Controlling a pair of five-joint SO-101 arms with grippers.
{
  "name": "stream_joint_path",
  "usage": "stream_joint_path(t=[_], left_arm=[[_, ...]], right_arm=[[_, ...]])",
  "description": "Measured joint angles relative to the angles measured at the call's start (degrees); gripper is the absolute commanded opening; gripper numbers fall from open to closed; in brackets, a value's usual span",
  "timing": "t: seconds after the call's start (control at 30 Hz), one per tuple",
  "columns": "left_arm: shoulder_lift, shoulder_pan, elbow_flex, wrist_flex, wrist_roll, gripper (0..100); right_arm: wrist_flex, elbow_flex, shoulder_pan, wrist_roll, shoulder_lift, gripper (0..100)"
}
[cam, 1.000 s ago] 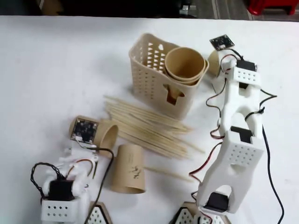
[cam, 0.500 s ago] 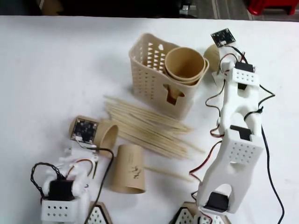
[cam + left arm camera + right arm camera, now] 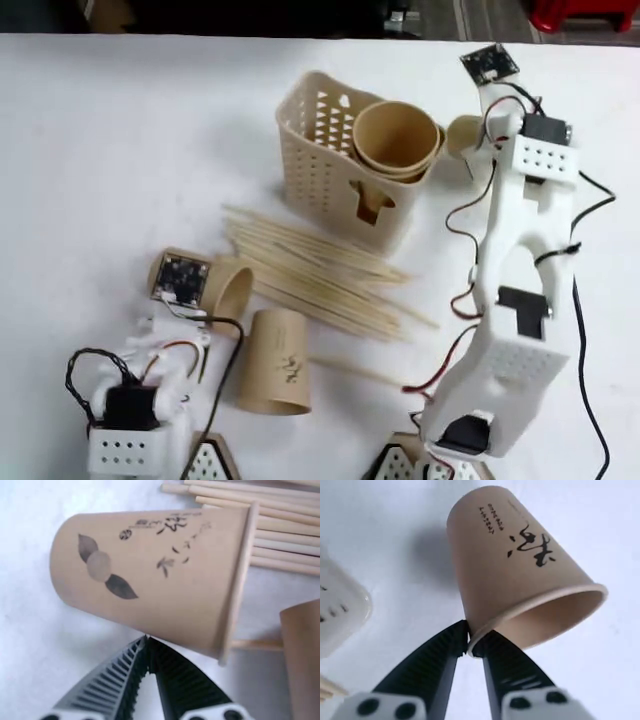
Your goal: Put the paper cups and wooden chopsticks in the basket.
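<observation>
The cream perforated basket [image 3: 330,165] stands mid-table with stacked paper cups [image 3: 397,135] inside. To its right my right gripper [image 3: 470,641] is shut on the rim of a brown paper cup [image 3: 520,575], also seen as the held cup [image 3: 461,133] beside the basket. Wooden chopsticks [image 3: 320,270] lie in a loose pile in front of the basket. Two more cups lie on their sides near the left arm [image 3: 135,410]: one cup [image 3: 228,288] and another cup [image 3: 275,362]. My left gripper [image 3: 148,644] is shut and empty, its tips just beside a printed cup [image 3: 155,575].
A single chopstick [image 3: 355,372] lies apart beside the lower cup. The basket's corner [image 3: 340,612] sits close to the held cup. White table [image 3: 120,140] stretches open to the left and back. Cables trail along the right arm [image 3: 525,210].
The right arm has swung right and farther back, carrying its cup slightly away from the basket. The left arm and the lying cups have stayed put.
</observation>
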Motion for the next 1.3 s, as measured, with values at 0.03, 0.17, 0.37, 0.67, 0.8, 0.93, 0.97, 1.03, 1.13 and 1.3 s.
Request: stream_joint_path(t=[0.03, 0.17, 0.37, 0.67, 0.8, 0.93, 0.97, 1.03, 1.13, 1.3], left_arm=[[0.00, 0.00, 0.00, 0.00, 0.00, 3], [0.18, 0.00, -0.62, 0.00, 0.00, 3], [0.09, 0.00, -11.52, 4.40, 0.00, 3], [-0.44, 0.09, -30.42, 5.36, -10.55, 11], [-0.09, 0.09, -34.55, 6.68, -15.74, 15], [7.30, 0.09, -38.15, 8.97, -17.05, 18], [10.55, 0.09, -39.47, 9.41, -17.14, 19], [17.93, 0.09, -42.81, 10.81, -17.23, 23], [30.15, 0.09, -48.70, 13.36, -17.23, 25], [48.35, 2.90, -53.89, 14.59, -16.79, 25]], right_arm=[[1.41, 0.00, 0.00, 0.00, -1.41, 1.9], [6.77, 0.00, 0.00, 0.00, -6.51, 1.9], [13.89, 0.00, 2.37, 0.44, -12.48, 1.9], [25.14, 0.00, 7.21, 8.09, -19.16, 1.9], [27.52, 0.00, 9.67, 8.62, -20.13, 1.9], [28.13, 1.41, 11.78, 8.97, -20.13, 1.9], [28.13, 2.20, 11.96, 9.05, -20.13, 1.9], [28.13, 4.04, 12.13, 9.14, -20.13, 1.9], [28.13, 5.45, 12.04, 9.32, -20.13, 1.9], [28.13, 5.98, 12.04, 9.32, -20.13, 1.9]])
